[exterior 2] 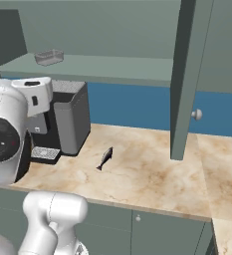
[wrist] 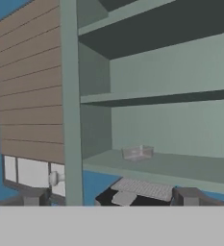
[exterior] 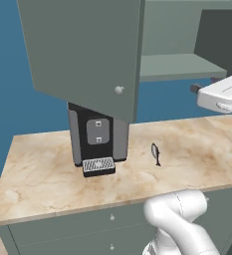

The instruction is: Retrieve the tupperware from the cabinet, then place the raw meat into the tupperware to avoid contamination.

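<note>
Hand view: the claw [wrist: 108,197] gapes wide and empty, facing the open cabinet [wrist: 171,72], where the tupperware [wrist: 137,153] sits on the bottom shelf. The raw meat [exterior: 156,153] lies on the table [exterior: 48,169] beside the coffee machine [exterior: 98,137].

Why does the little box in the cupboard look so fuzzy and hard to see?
In the hand view the tupperware is see-through, pale and soft-edged against the grey-green cabinet, so it blends in. In the right base view it looks sharper, though still faint. The fish stands out dark on the counter.
</note>
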You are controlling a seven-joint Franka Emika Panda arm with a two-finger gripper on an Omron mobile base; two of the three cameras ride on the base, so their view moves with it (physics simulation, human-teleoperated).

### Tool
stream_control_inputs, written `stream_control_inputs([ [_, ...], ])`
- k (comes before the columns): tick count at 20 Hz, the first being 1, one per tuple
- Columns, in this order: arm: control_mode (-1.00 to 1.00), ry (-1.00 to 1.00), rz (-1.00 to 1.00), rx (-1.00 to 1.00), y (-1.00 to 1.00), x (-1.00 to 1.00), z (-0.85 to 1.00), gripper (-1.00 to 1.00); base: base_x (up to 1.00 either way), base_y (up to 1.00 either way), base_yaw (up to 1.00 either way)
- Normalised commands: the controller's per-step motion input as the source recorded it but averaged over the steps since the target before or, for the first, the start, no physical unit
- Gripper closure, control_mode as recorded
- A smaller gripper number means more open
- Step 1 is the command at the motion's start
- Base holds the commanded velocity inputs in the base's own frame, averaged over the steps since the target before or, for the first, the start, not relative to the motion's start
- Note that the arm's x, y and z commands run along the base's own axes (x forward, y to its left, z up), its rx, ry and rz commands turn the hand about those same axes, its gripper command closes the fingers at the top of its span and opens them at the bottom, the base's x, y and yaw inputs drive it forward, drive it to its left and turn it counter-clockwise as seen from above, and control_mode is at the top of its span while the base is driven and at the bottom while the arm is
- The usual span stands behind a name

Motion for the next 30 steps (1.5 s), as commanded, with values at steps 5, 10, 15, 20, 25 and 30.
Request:
stream_control_inputs([
  [5,-1.0,0.0,0.05,0.01,0.0,0.24,-0.08,-1.0,0.0,0.0,0.0],
  [10,-1.0,-0.02,0.01,0.0,0.0,0.18,-0.04,-1.0,0.0,0.0,0.0],
  [15,-1.0,0.0,0.0,0.0,0.04,0.18,-0.09,-1.0,0.0,0.0,0.0],
  [20,-1.0,0.0,0.02,0.01,0.11,0.22,-0.14,-1.0,0.0,0.0,0.0],
  [25,-1.0,0.04,0.05,0.02,0.11,0.26,-0.07,-1.0,0.0,0.0,0.0],
  [30,-1.0,0.05,0.09,0.02,0.01,0.16,0.0,-1.0,0.0,0.0,0.0],
])
